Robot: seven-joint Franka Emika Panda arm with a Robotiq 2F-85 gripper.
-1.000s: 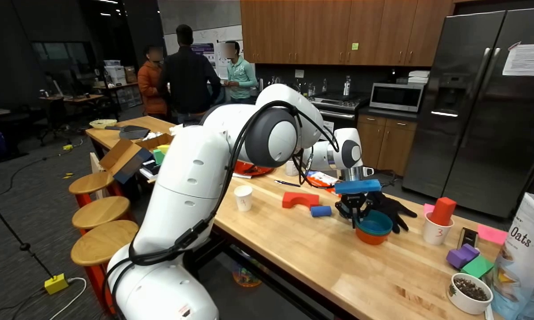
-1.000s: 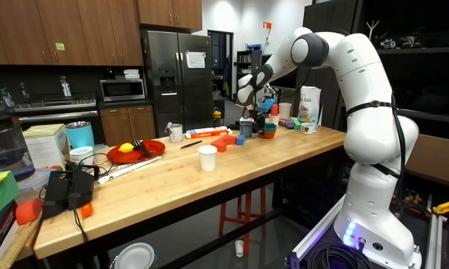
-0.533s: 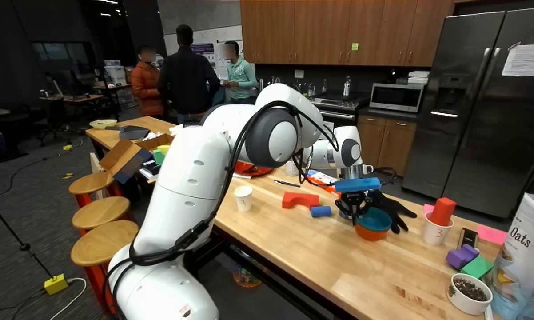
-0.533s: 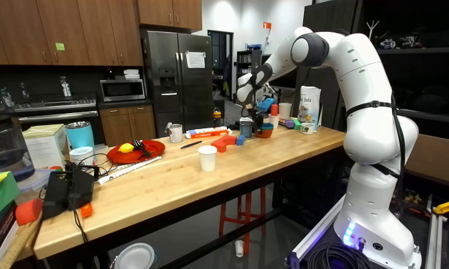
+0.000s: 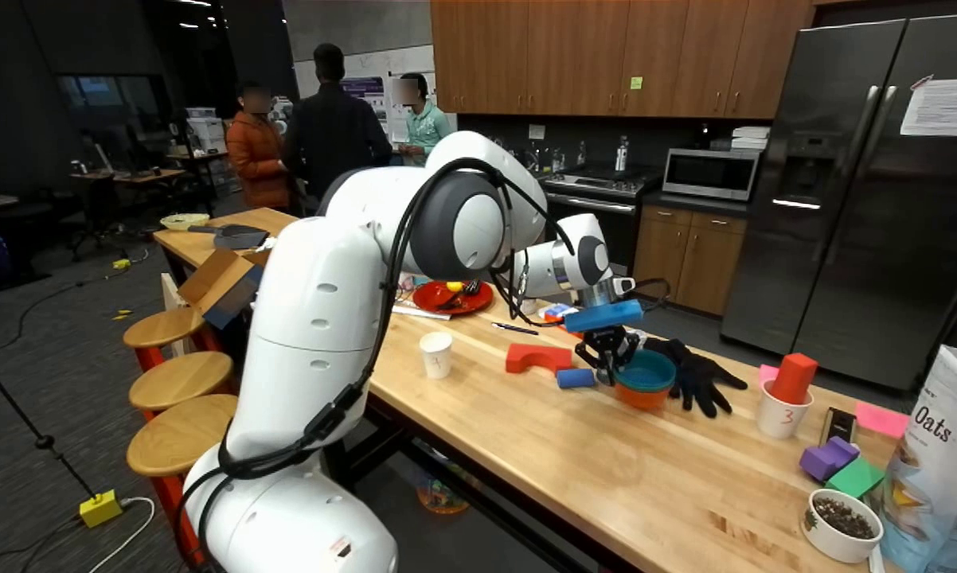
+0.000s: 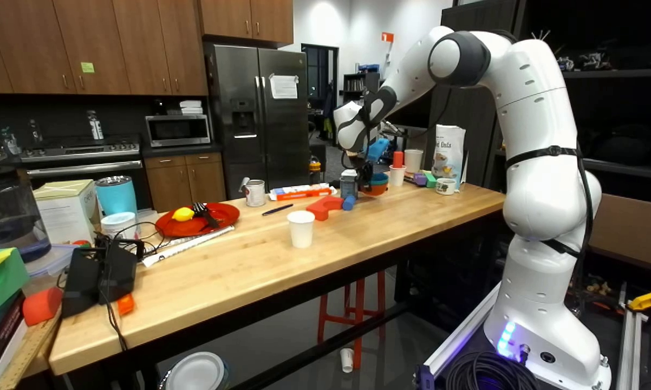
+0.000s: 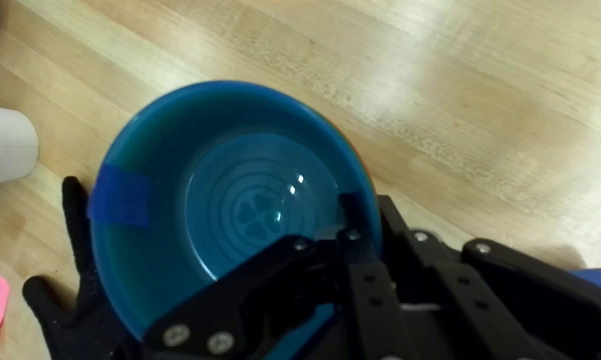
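Item 1, my gripper (image 7: pixel 369 204): I am pinching the rim of a teal bowl (image 7: pixel 250 170), 1 finger standing inside it and 1 outside.
Item 2, orange bowl (image 5: pixel 642 399): it is cradling the teal bowl; whether I am pinching its wall too, I cannot tell.
Item 3, blue tape (image 7: pixel 121 196): it is clinging to the teal bowl's inner wall, across from my fingers.
Item 4, black glove (image 5: pixel 697 380): it is lying just beside the bowls, on the wooden table (image 5: pixel 526 430).
Item 5, blue cylinder (image 5: pixel 576 378): it is lying on its side near my gripper, just beside a red arch block (image 5: pixel 537 357).
Item 6, paper cup (image 5: pixel 781 422) marked 3: it is standing beyond the glove, holding 1 red block (image 5: pixel 794 377).
Item 7, purple block (image 5: pixel 829 458) and green block (image 5: pixel 856 477): they are lying between that cup and a white bowl (image 5: pixel 837 550).
Item 8, red plate (image 6: pixel 228 214): it is resting well apart from my gripper, bearing a yellow lemon-shaped piece (image 6: pixel 183 214).
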